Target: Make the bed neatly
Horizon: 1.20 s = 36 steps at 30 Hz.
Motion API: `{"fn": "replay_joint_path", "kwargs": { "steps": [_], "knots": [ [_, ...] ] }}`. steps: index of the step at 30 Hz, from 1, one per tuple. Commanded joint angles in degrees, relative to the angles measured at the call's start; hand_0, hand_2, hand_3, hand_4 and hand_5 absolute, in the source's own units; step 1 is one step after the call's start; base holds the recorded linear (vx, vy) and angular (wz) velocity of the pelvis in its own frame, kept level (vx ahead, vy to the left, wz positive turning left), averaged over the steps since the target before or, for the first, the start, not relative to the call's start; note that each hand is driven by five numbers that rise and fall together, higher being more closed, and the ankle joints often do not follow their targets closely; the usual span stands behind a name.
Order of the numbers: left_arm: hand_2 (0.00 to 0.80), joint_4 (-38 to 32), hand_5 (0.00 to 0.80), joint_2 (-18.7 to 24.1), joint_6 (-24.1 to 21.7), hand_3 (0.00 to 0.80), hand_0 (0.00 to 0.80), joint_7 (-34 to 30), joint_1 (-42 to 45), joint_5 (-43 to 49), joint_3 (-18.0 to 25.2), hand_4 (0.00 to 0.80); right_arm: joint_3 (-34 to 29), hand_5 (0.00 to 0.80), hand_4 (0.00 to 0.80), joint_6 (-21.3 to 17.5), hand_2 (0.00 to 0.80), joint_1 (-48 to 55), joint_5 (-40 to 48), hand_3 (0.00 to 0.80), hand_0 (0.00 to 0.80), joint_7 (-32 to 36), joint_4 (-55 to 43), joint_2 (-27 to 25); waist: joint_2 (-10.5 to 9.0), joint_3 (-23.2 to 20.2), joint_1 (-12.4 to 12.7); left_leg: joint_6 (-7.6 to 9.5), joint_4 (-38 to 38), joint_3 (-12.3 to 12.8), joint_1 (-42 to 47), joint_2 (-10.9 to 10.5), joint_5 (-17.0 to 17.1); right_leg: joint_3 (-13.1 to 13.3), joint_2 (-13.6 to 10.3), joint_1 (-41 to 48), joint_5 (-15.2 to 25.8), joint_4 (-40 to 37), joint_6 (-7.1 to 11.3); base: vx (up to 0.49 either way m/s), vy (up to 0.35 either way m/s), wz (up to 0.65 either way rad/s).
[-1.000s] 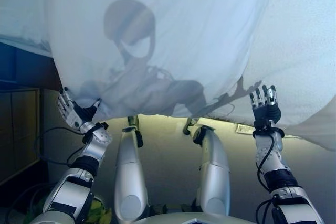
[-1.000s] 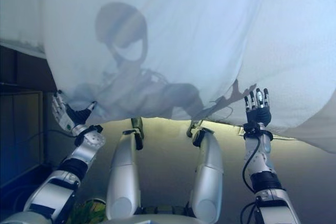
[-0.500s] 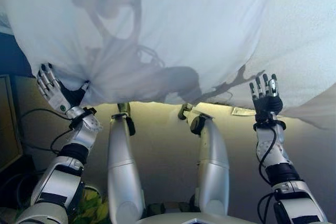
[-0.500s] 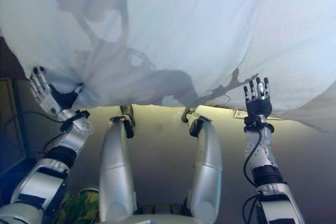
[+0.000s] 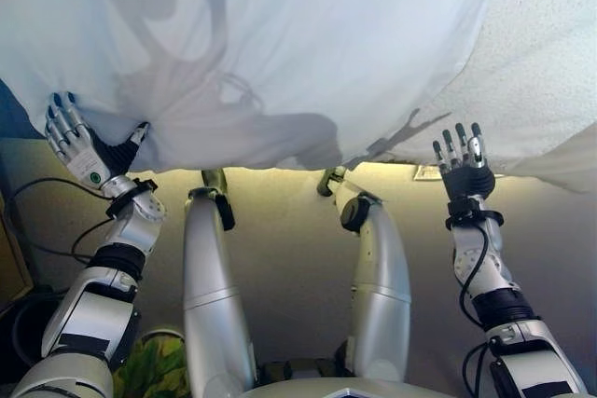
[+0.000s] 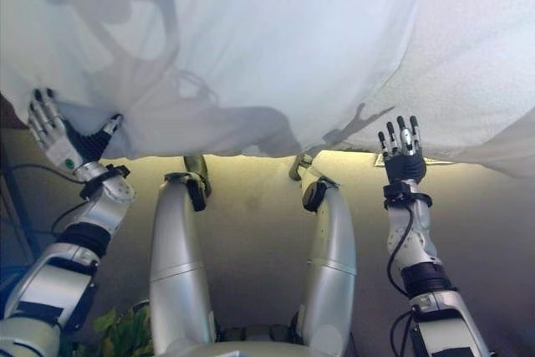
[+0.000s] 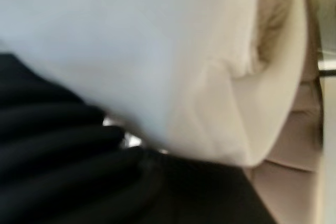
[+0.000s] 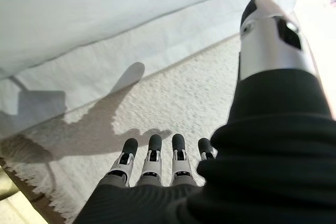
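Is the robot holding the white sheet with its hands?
No. Both the left hand and right hand are open, fingers straight, the left at the white sheet's lower edge, the right at the textured blanket's edge; neither grips the sheet.

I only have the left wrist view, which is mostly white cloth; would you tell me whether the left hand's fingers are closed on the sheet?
Observer: No. The eye views show the left hand with straight fingers, beside the sheet's hanging edge.
Operator: Thank you. Where is the right hand?
Observer: The right hand is open too, fingers straight, at the edge of a textured blanket.
Operator: How do the two covers lie?
Observer: The sheet overlaps the blanket, which is bare only on the robot's right.
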Motion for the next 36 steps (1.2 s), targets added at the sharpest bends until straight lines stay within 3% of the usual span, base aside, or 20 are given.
{"fn": "replay_joint_path", "kwargs": {
  "steps": [1, 4, 8, 11, 13, 23, 28, 33, 36],
  "knots": [
    [0.000, 9.04, 0.000, 0.89, 5.55, 0.000, 0.000, -6.30, 2.57, -7.25, 0.19, 0.000, -1.80, 0.000, 0.000, -2.44, 0.000, 2.10, 1.14, 0.000, 0.000, 1.30, -4.26, -2.13, -2.33, 1.40, 1.67, -0.52, -1.59, -5.14, -5.50, -0.81, 8.65, 0.62, -2.59, 2.70, 9.85, -3.83, 7.34, 0.007, -0.018, -0.12],
    [0.000, 11.56, 0.000, 0.62, 6.65, 0.000, 0.000, -9.50, 2.42, -9.50, -0.26, 0.000, -1.26, 0.000, 0.000, -2.89, 0.000, 1.93, 1.16, 0.000, 0.000, 1.32, -4.81, -1.50, -2.81, 1.41, 1.66, -0.67, -1.40, -5.42, -5.69, -0.74, 8.60, 0.32, -2.14, 3.58, 9.70, -4.37, 7.27, 0.006, -0.022, -0.09],
    [0.000, 15.22, 0.000, 0.09, 2.61, 0.000, 0.000, -17.14, 2.48, -14.49, 0.51, 0.000, -0.79, 0.000, 0.000, -3.32, 0.000, 1.50, 0.85, 0.000, 0.000, 1.27, -5.08, -0.60, -3.06, 1.41, 1.48, -0.88, -2.00, -5.52, -5.51, -0.74, 8.59, 0.19, -1.49, 4.45, 9.69, -5.48, 7.35, 0.001, -0.020, -0.11],
    [0.000, 18.57, 0.000, -0.89, 2.39, 0.000, 0.000, -24.76, 2.54, -16.18, 0.09, 0.000, -0.82, 0.000, 0.000, -3.21, 0.000, 0.74, 0.58, 0.000, 0.000, 0.95, -5.23, -0.37, -3.16, 1.41, 1.33, -0.92, -3.36, -5.40, -5.01, -1.02, 8.66, -0.20, -1.12, 5.04, 9.95, -7.01, 7.53, -0.007, -0.019, -0.18],
    [0.000, 20.11, 0.000, -1.60, 2.21, 0.000, 0.000, -26.36, 3.10, -18.43, -0.32, 0.000, -0.96, 0.000, 0.000, -3.09, 0.000, 0.47, 0.41, 0.000, 0.000, 0.79, -5.48, -0.18, -3.26, 1.41, 1.24, -0.88, -4.14, -5.32, -4.71, -1.06, 8.70, -0.36, -0.84, 5.37, 10.13, -7.90, 7.64, 0.000, 0.000, 0.00],
    [0.000, 29.16, 0.000, -2.57, 13.67, 0.000, 0.000, -45.48, 2.77, -16.20, -0.75, 0.000, -2.08, 0.000, 0.000, -1.38, 0.000, 0.11, 1.53, 0.000, 0.000, 3.12, -5.10, 0.06, -4.05, 1.41, 0.10, -0.57, -5.75, -4.69, -2.71, -0.33, 7.85, -1.10, -0.29, 6.86, 11.27, -10.33, 7.67, 0.004, -0.009, -0.04],
    [0.000, 32.01, 0.000, -2.76, 15.42, 0.000, 0.000, -56.02, 2.13, -15.59, -2.07, 0.000, -1.89, 0.000, 0.000, -0.80, 0.000, -0.12, 1.59, 0.000, 0.000, 3.43, -5.23, 0.32, -4.21, 1.41, -0.47, -0.09, -6.48, -4.18, -1.51, 0.15, 7.49, -1.21, -0.33, 7.25, 11.98, -10.70, 7.51, -0.001, 0.002, 0.02],
    [0.000, 32.64, 0.000, -2.74, 15.06, 0.000, 0.000, -54.41, 2.21, -17.09, -2.61, 0.000, -1.89, 0.000, 0.000, -0.18, 0.000, 0.26, 2.16, 0.000, 0.000, 4.03, -5.28, 0.60, -4.42, 1.41, -0.71, 0.35, -6.87, -4.02, -0.71, 0.77, 7.17, -1.17, -0.30, 7.45, 12.09, -10.49, 7.24, -0.001, -0.011, -0.01],
    [0.000, 31.91, 0.000, -1.90, 11.64, 0.000, 0.000, -46.17, 2.75, -20.15, -1.65, 0.000, -1.28, 0.000, 0.000, 0.00, 0.000, 1.28, 2.85, 0.000, 0.000, 4.04, -6.07, 1.06, -4.56, 1.41, -0.55, 0.80, -6.82, -4.00, 0.26, 1.13, 6.91, -1.23, -0.39, 8.04, 12.18, -9.93, 7.04, 0.026, -0.051, 0.05]
  ]
}}
